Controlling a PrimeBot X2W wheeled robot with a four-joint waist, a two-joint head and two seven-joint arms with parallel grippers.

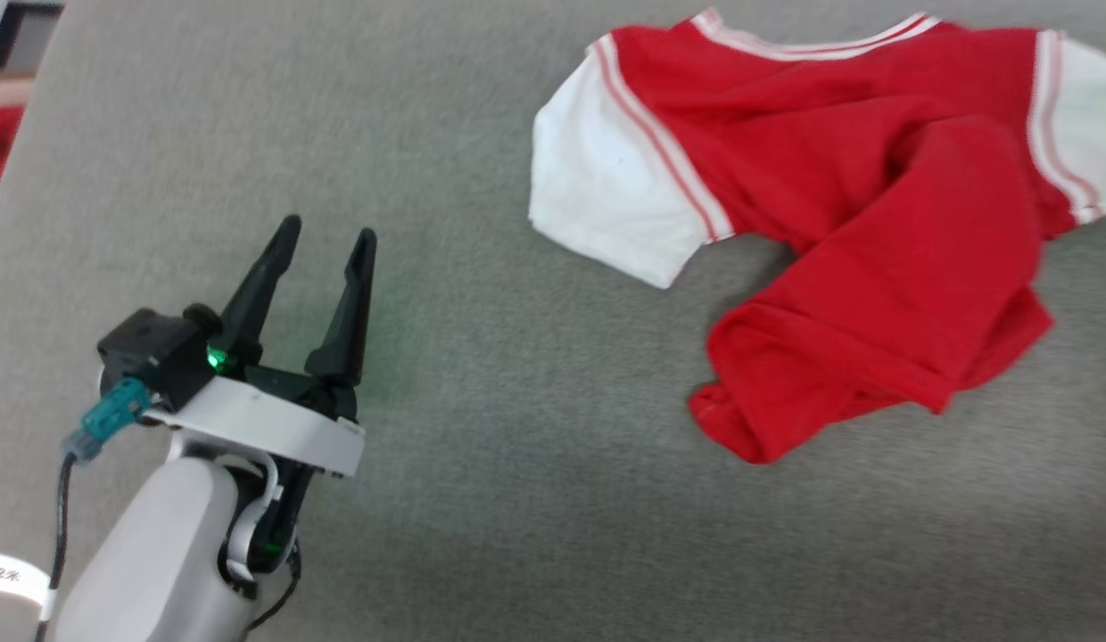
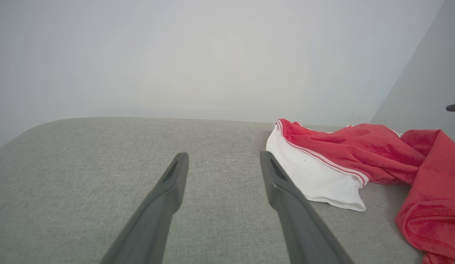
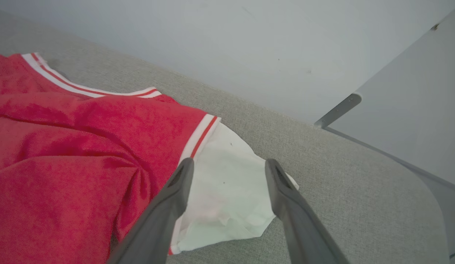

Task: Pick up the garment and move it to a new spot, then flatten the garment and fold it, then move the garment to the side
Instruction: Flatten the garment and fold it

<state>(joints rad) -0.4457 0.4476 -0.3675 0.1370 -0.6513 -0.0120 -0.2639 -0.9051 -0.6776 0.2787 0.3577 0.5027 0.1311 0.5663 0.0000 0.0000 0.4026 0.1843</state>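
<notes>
Over grey woven upholstery point(image 1: 517, 499), your left gripper point(image 1: 328, 230) hangs spread, empty — your right gripper point(image 3: 229, 163), spread too, frames the white sleeve point(image 3: 227, 194) of the crumpled red jersey point(image 3: 66, 165).

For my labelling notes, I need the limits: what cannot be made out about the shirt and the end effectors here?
- Shirt, head view: one white sleeve is cut by the right edge.
- Head view: folded red cloth hides any print.
- Left wrist view: the shirt's red part runs off the bottom-right corner.
- Right end effector, right wrist view: open over that sleeve; contact cannot be told.
</notes>
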